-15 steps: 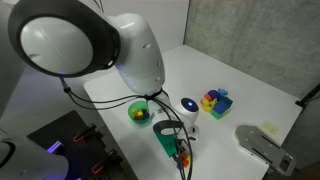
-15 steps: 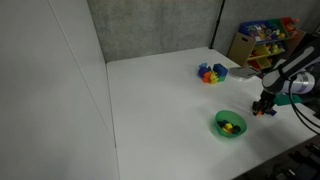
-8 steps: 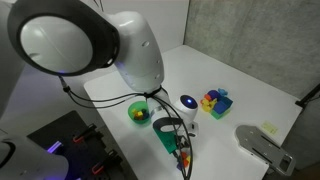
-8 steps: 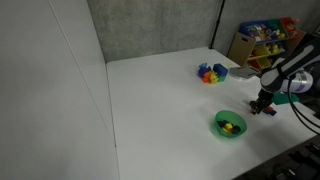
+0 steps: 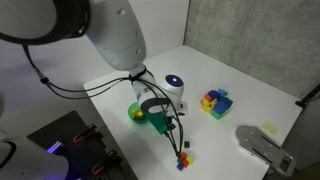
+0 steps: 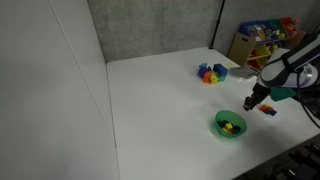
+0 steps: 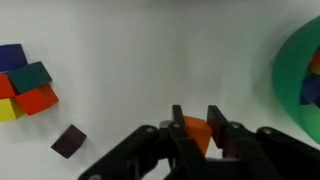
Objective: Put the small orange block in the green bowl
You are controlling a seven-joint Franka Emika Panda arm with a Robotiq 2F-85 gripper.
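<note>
My gripper (image 7: 196,118) is shut on the small orange block (image 7: 197,134) and holds it above the white table. The green bowl (image 7: 300,75) lies at the right edge of the wrist view, apart from the block. In both exterior views the gripper (image 5: 160,124) (image 6: 249,103) hangs just beside the bowl (image 5: 134,113) (image 6: 230,126), which holds a few small coloured pieces. The orange block is too small to make out in the exterior views.
A tiny red cube (image 7: 68,141) (image 6: 267,110) lies on the table near the front edge (image 5: 183,157). The multicoloured block cluster (image 7: 25,85) (image 5: 215,102) (image 6: 210,73) sits further back. A grey device (image 5: 262,146) lies on the table at its edge, and a toy shelf (image 6: 262,38) behind it.
My gripper has risen from the table's front edge and moved towards the bowl with the orange block in it. The red cube stayed behind on the table.
</note>
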